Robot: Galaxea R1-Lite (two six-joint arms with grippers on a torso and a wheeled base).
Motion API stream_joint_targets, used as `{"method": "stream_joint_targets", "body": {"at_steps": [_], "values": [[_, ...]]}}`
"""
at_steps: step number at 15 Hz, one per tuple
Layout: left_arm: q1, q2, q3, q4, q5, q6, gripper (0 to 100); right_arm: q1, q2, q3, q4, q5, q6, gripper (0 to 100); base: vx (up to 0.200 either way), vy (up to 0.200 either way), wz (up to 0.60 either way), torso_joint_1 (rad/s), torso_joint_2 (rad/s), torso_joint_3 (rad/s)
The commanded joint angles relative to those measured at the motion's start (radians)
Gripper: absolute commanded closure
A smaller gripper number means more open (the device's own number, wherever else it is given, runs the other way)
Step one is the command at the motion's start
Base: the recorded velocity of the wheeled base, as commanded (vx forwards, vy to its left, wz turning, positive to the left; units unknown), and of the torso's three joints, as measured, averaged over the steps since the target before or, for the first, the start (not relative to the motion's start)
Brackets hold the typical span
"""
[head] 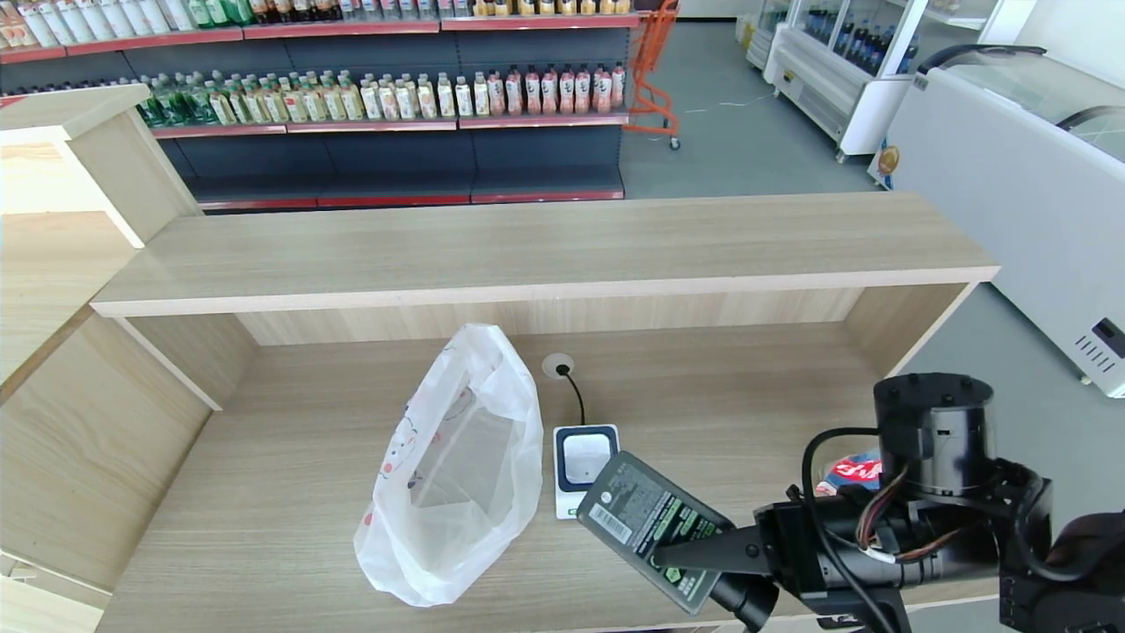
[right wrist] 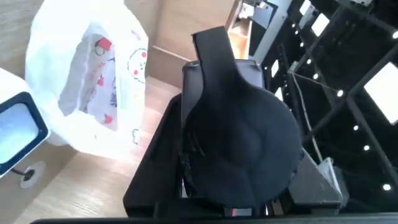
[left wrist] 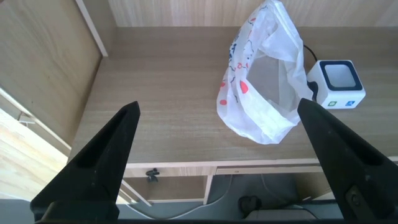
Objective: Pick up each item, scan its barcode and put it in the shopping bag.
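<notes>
A flat dark package (head: 646, 523) with a white barcode label at its near-left corner is held tilted, just in front of and to the right of the scanner. My right gripper (head: 681, 563) is shut on its right end, well above the counter's front right. The white barcode scanner (head: 584, 462) (left wrist: 339, 84) (right wrist: 18, 130) stands mid-counter with its window facing up. Left of it lies the white plastic shopping bag (head: 457, 475) (left wrist: 264, 81) (right wrist: 93, 81), its mouth open toward the front. My left gripper (left wrist: 217, 115) hangs open before the counter's front edge, holding nothing.
A red packet (head: 851, 470) lies on the counter behind my right arm. The scanner's black cable (head: 576, 396) runs back to a round grommet (head: 558, 365). A raised wooden shelf (head: 527, 246) spans the back, with side walls at both ends of the counter.
</notes>
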State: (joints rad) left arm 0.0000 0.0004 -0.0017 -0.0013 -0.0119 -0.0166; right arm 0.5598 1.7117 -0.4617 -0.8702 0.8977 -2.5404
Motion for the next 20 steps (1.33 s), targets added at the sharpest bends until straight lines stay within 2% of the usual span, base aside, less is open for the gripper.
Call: {"method": "stream_joint_targets", "body": {"at_steps": [1,3,4,20], "values": [[0.0,0.0,0.0,0.0,0.0,0.0,0,0.032,0.006,0.002,-0.015,0.006,-0.017,100,0.0,0.0,0.0,0.0,0.0,0.0],[0.0,0.0,0.0,0.0,0.0,0.0,0,0.051,-0.012,0.009,-0.05,0.009,-0.029,100,0.0,0.0,0.0,0.0,0.0,0.0],[0.0,0.0,0.0,0.0,0.0,0.0,0,0.091,-0.015,0.005,-0.053,0.009,-0.031,100,0.0,0.0,0.0,0.0,0.0,0.0],[0.0,0.0,0.0,0.0,0.0,0.0,0,0.086,-0.02,0.018,-0.049,0.007,-0.023,100,0.0,0.0,0.0,0.0,0.0,0.0]]}}
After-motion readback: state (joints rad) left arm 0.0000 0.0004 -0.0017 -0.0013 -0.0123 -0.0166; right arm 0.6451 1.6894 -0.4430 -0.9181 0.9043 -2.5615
